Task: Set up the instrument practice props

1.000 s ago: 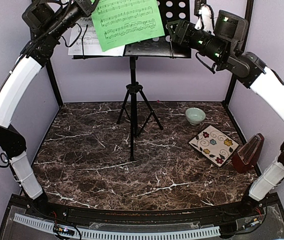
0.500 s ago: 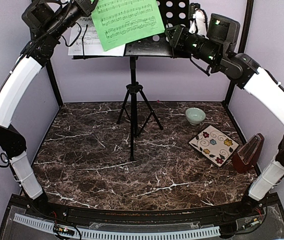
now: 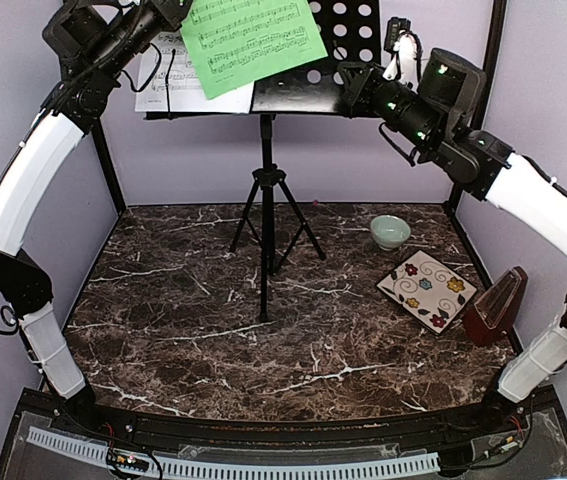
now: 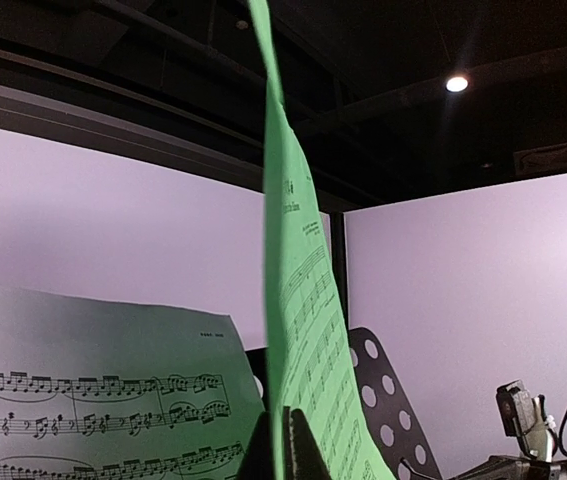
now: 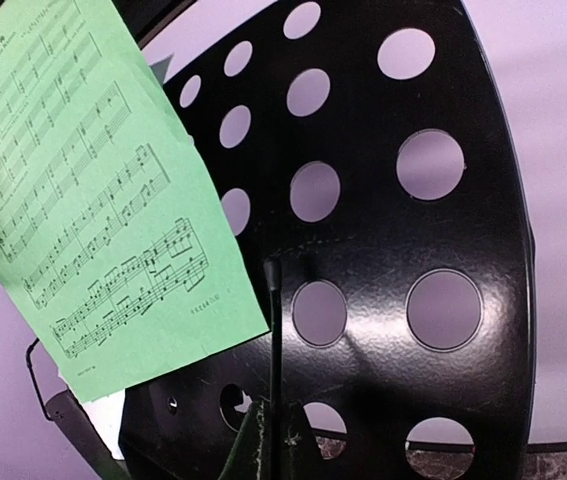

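Top external, progress: partway, by my read. Stand up, one sheet seated, one in hand, metronome not placed.
Surface (image 3: 183,300): marble, walled left, right and far. The near centre and left are open room.
Music stand (image 3: 266,200): upright at far centre, tripod feet on the surface. The legs splay, so low passes there risk a snag.
Green sheet (image 3: 248,40): tilted in front of the stand's desk, overlapping the white one, not seated on the lip. Left fingers (image 4: 303,460) pinch its left edge.
White sheet (image 3: 158,85): resting on the desk's left side.
Floral plate (image 3: 427,290): right side, crowding the metronome.
Metronome (image 3: 496,305): right edge, just beside the plate and close to the right arm's lower link. Tight pickup there.
Bowl (image 3: 390,231): just beyond the plate.
Right fingers (image 5: 298,450): pinch the stand's thin black page-holder arm, likely to clip the sheet.
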